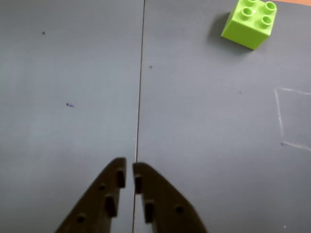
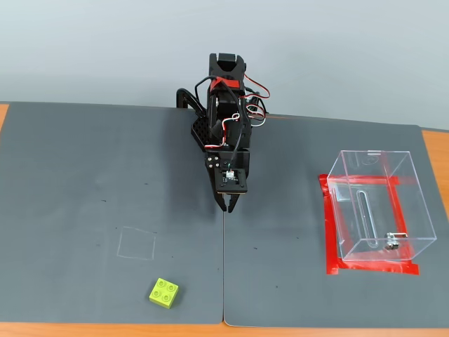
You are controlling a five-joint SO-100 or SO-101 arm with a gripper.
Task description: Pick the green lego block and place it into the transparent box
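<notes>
The tool (image 2: pixel 229 206) hangs over the seam (image 2: pixel 224 274) where the 2 grey mats (image 2: pixel 84 175) meet, its tips pointing down at the worktop (image 2: pixel 435 151). In the wrist view the tool (image 1: pixel 129 170) shows 2 dark fingers (image 1: pixel 104 194) drawn almost together, with only a thin slit between the tips and nothing held in them. The seam (image 1: pixel 141 77) runs straight up the picture from that slit.

The green lego block (image 2: pixel 163 292) lies on the mat on the seam's left in the fixed view, near the mat's front edge and well apart from the tool. Its 4 round studs face up. A faint chalk square (image 2: pixel 137 243) is drawn on the mat just beyond the block, between it and the arm (image 2: pixel 224 105). In the wrist view the block (image 1: pixel 249 22) sits at the upper right, far from the fingertips, with part of the chalk square (image 1: pixel 291 116) below it on the right edge.

The transparent box (image 2: pixel 382 203) stands on the mat on the seam's right in the fixed view, on the opposite side from the block. Red tape (image 2: pixel 330 232) frames its footprint, and a small metal fitting (image 2: pixel 390 244) shows at its base near the front. No block is visible inside it.
</notes>
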